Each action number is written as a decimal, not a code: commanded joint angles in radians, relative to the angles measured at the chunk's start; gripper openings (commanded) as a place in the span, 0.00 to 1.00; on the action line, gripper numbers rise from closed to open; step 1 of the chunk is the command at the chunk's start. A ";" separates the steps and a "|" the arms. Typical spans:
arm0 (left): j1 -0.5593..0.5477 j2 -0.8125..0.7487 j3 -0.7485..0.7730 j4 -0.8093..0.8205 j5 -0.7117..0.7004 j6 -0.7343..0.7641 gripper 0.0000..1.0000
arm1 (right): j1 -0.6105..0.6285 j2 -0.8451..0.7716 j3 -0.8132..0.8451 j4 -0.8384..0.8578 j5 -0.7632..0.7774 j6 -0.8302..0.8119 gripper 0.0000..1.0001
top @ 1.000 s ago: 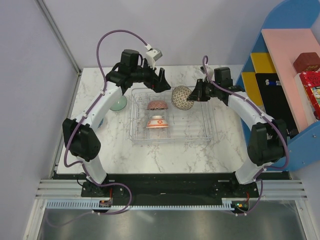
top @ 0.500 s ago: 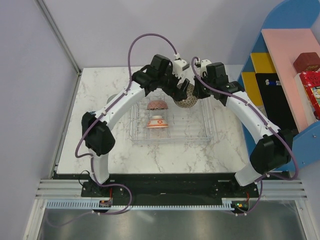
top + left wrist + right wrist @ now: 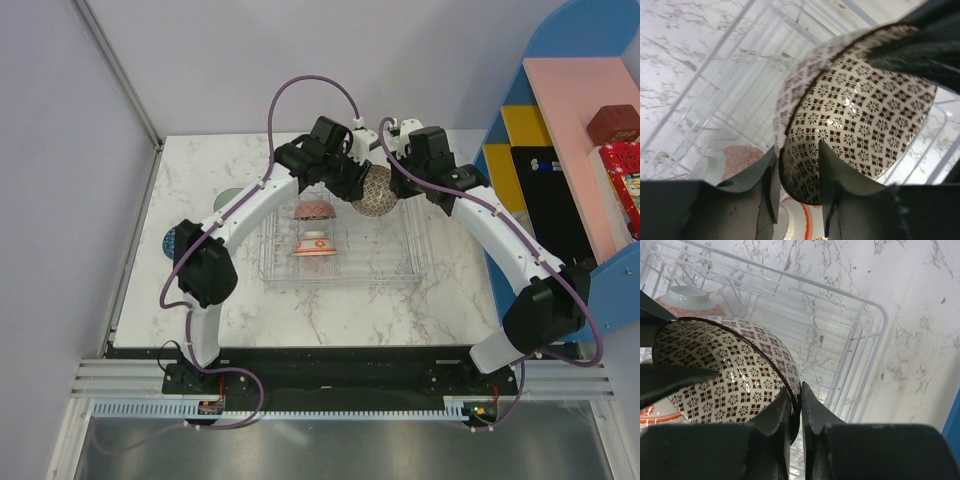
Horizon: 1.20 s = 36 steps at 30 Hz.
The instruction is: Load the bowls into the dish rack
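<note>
Right gripper pinches lattice bowl by the rim above the rack, left gripper straddles the far rim, clamp unclear: seat left firmly before right releases

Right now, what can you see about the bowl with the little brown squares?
The lattice bowl is round, glossy ceramic, cream with small brown flower-squares inside and out, and a dark rim. It is tilted on its side over the far end of the clear dish rack. The right tool pinches its rim. The left tool straddles another part of the rim; whether it squeezes is unclear.
</note>
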 commanded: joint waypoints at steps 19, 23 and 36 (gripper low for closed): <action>-0.007 0.009 0.042 -0.002 0.015 0.052 0.02 | 0.023 -0.044 0.085 0.007 -0.248 -0.036 0.79; -0.006 -0.018 0.028 0.010 0.040 0.069 0.02 | 0.010 -0.041 0.085 -0.016 -0.317 -0.045 0.90; 0.071 -0.131 -0.044 0.076 0.311 0.132 0.02 | -0.184 0.039 0.061 -0.076 -0.861 -0.045 0.98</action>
